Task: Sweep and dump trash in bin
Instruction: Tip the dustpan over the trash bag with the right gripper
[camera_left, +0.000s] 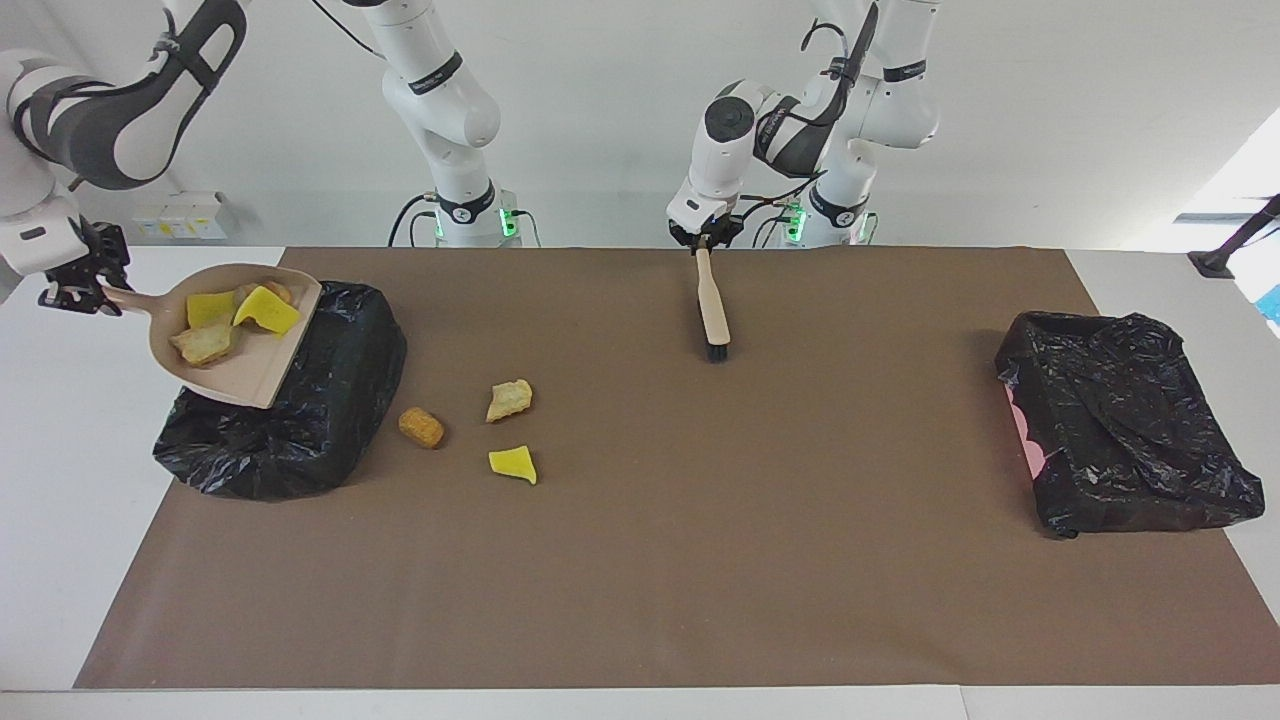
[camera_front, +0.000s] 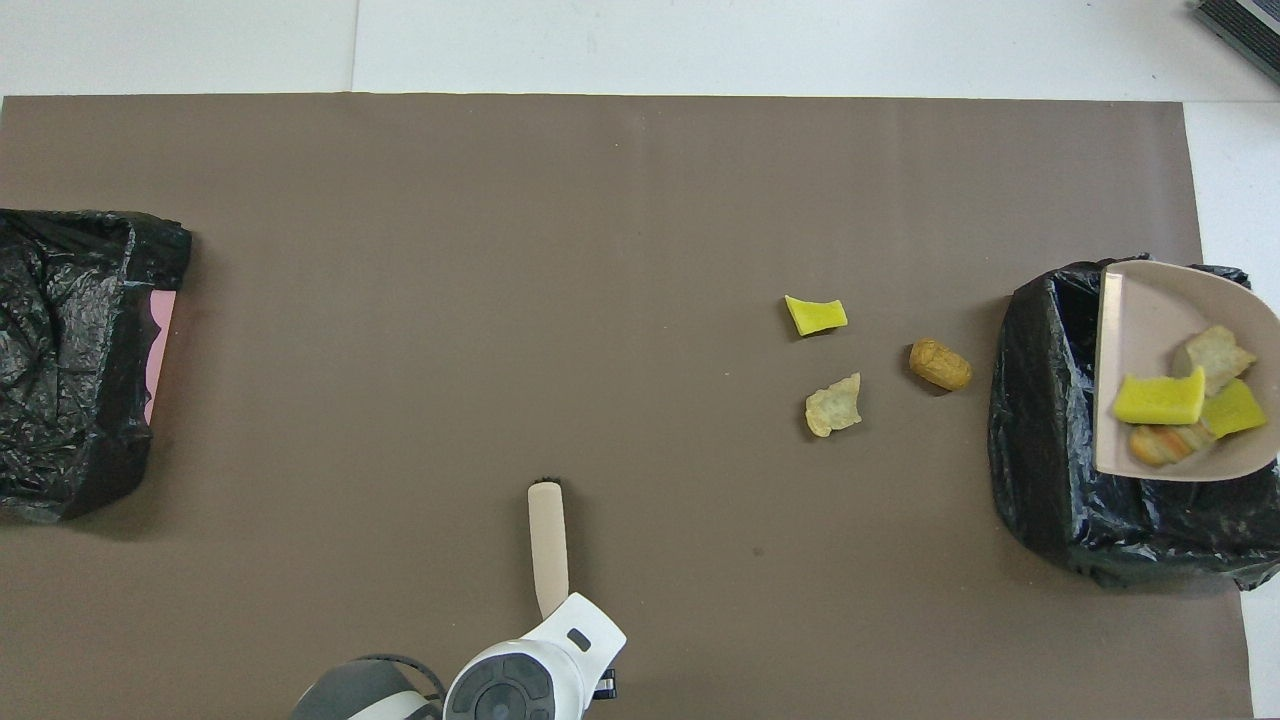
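My right gripper (camera_left: 98, 291) is shut on the handle of a beige dustpan (camera_left: 250, 375), raised and tilted over the black-bagged bin (camera_left: 290, 430). Several trash chunks (camera_left: 262, 310), yellow and tan, lie in the pan (camera_front: 1140, 310). Three trash bits rest on the brown mat beside the bin (camera_front: 1040, 450): a brown lump (camera_left: 421, 427), a tan lump (camera_left: 510, 398) and a yellow bit (camera_left: 513, 464). My left gripper (camera_left: 703, 243) is shut on the handle of a brush (camera_left: 711, 305), its bristles down on the mat near the robots. The overhead view hides both grippers.
A second bin lined with a black bag (camera_left: 1120, 430) sits at the left arm's end of the table, pink showing at one side. The brown mat (camera_left: 700, 560) covers most of the white table.
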